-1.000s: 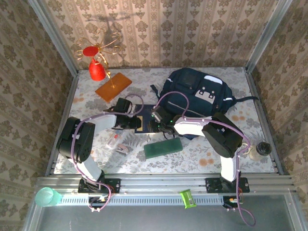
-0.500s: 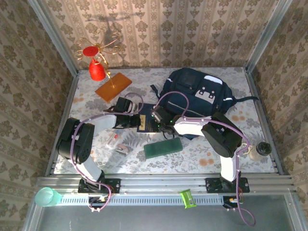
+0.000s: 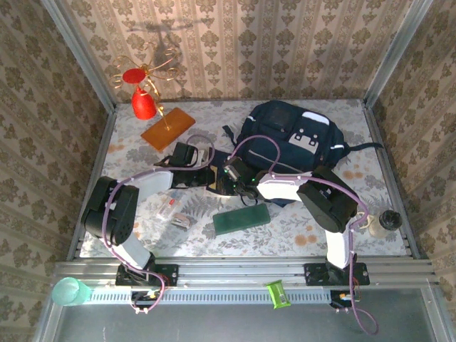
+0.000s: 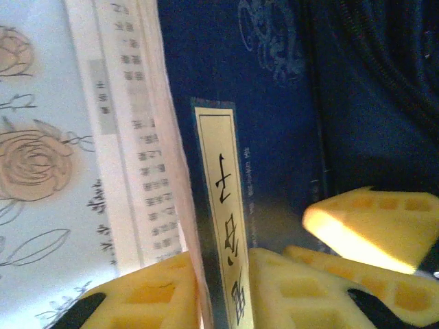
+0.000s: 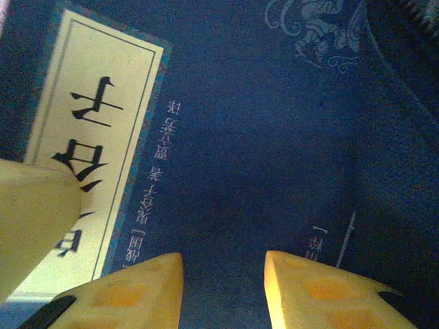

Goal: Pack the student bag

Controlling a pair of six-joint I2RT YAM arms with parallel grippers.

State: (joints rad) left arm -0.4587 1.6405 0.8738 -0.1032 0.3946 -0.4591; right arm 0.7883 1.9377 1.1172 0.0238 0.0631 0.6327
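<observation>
The left pincer [image 4: 206,277] is clamped on the page edge of a navy booklet [image 5: 240,137]. The right pincer [image 5: 223,277], jaws narrowly apart, is poised over the booklet's cover. The backpack [image 3: 285,132] lies flat on the table [image 3: 128,160], with both pincers at its near-left side.

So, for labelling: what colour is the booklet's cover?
The booklet is dark navy; right wrist view.

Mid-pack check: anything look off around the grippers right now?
Yes. The booklet pinched in the left gripper gapes open: its white printed pages splay away from the navy cover, so the fingers seem to hold the cover and only some of the pages.
</observation>
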